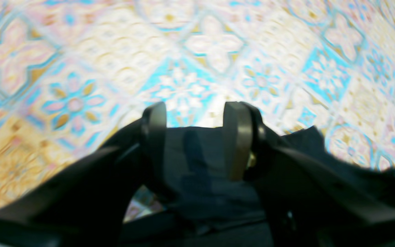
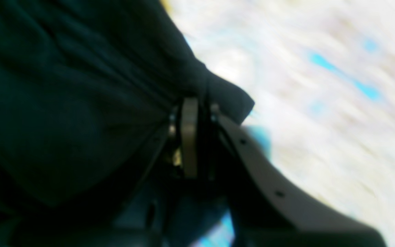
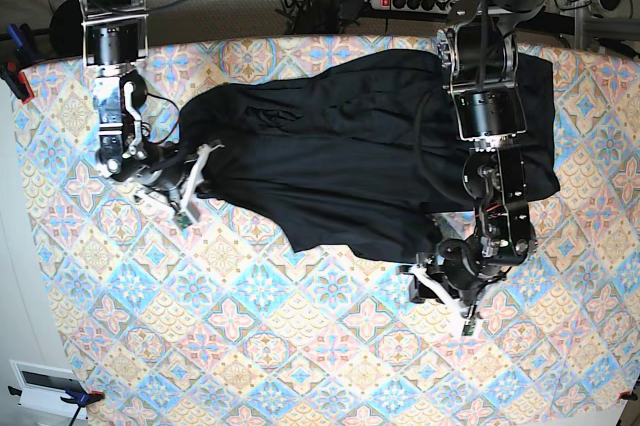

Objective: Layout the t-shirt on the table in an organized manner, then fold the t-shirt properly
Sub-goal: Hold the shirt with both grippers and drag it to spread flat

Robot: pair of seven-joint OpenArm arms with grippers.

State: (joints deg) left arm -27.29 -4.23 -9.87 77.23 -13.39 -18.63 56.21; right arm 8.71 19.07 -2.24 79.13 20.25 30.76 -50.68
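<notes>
**Both hands at the t-shirt's edges**

The t-shirt (image 3: 350, 161) lies spread across the far half of the table (image 3: 300, 346), a wide black shape with soft creases and an uneven near edge. Its sides reach toward both arms, and part of it passes under the left arm.

The right hand (image 3: 205, 158) sits at the t-shirt's side edge, on the base view's left. In the right wrist view its two fingers (image 2: 189, 137) stand pressed close together with a fold of black fabric pinched between them; the cloth (image 2: 63, 103) bunches into tight ridges that run toward the grip and fills most of that view. The patterned table beyond it is blurred.

The left hand (image 3: 440, 276) sits at the t-shirt's near edge, on the base view's right. In the left wrist view its fingers (image 1: 238, 140) stand spread apart, with a flat strip of the black fabric (image 1: 197, 164) lying in the gap between them. The fingers do not press on the cloth there, and the hem crosses straight from one finger to the other. More of the t-shirt trails off beside that hand, over the tile pattern. Whether the fingertips touch the table cannot be told.
</notes>
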